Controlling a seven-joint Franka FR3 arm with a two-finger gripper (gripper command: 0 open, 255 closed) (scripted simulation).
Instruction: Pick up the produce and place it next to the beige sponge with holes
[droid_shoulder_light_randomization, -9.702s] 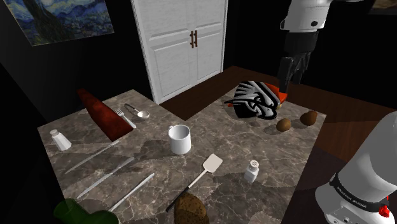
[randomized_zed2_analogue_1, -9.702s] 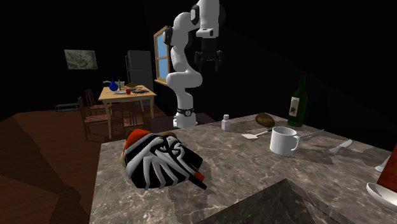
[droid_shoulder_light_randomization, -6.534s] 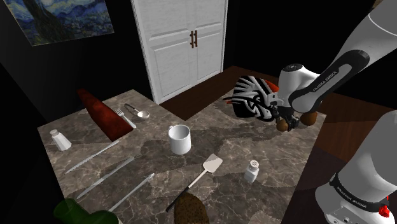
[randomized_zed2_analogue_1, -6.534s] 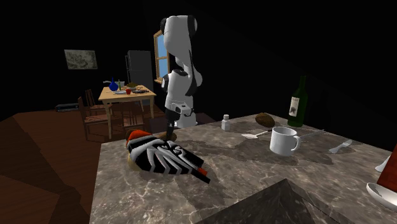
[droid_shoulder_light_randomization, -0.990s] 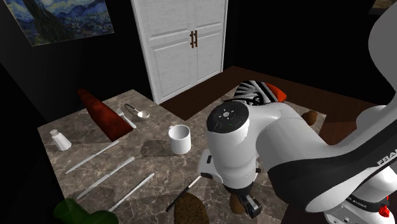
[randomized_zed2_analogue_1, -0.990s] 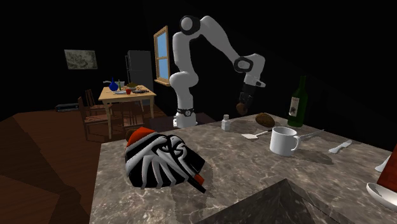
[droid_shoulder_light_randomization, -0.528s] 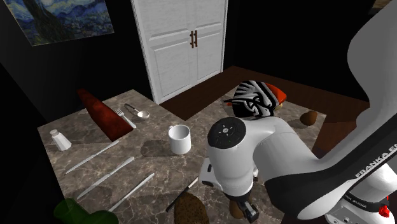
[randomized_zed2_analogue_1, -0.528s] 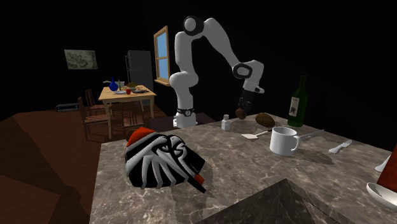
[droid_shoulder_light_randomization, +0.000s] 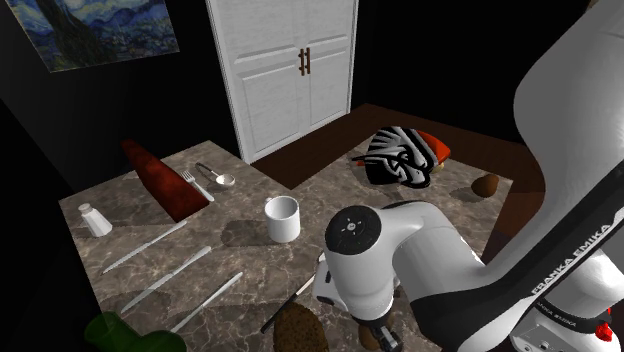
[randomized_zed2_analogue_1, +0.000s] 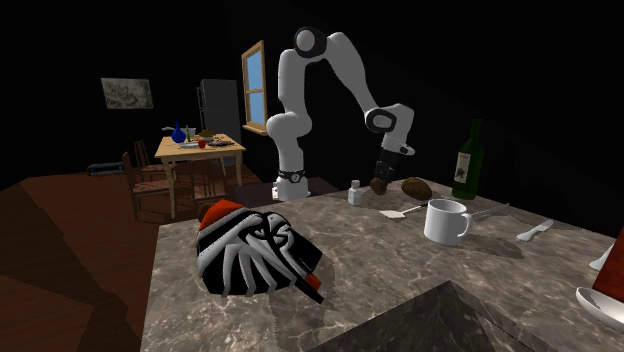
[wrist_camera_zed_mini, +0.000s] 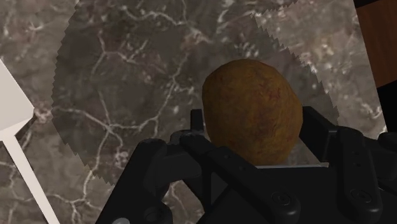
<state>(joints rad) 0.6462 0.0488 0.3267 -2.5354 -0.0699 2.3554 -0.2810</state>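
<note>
Near the stand-side edge of the grey veined marble tabletop (droid_shoulder_light_randomization: 458, 192), the black two-finger gripper (wrist_camera_zed_mini: 254, 147) hangs low, jaws clamped on the brown rounded potato (wrist_camera_zed_mini: 251, 114). The potato appears just above the surface, close beside the brown pitted sponge (randomized_zed2_analogue_1: 417, 187). Judgement: placing step, nearly done. Lower straight until the potato bears on the marble, keeping off the sponge and the white spatula (wrist_camera_zed_mini: 14, 130). Release only then, since a round thing likely rolls. Against half a second ago: wrist has dropped further in both exterior views, potato nearer the table, sponge unmoved.
</note>
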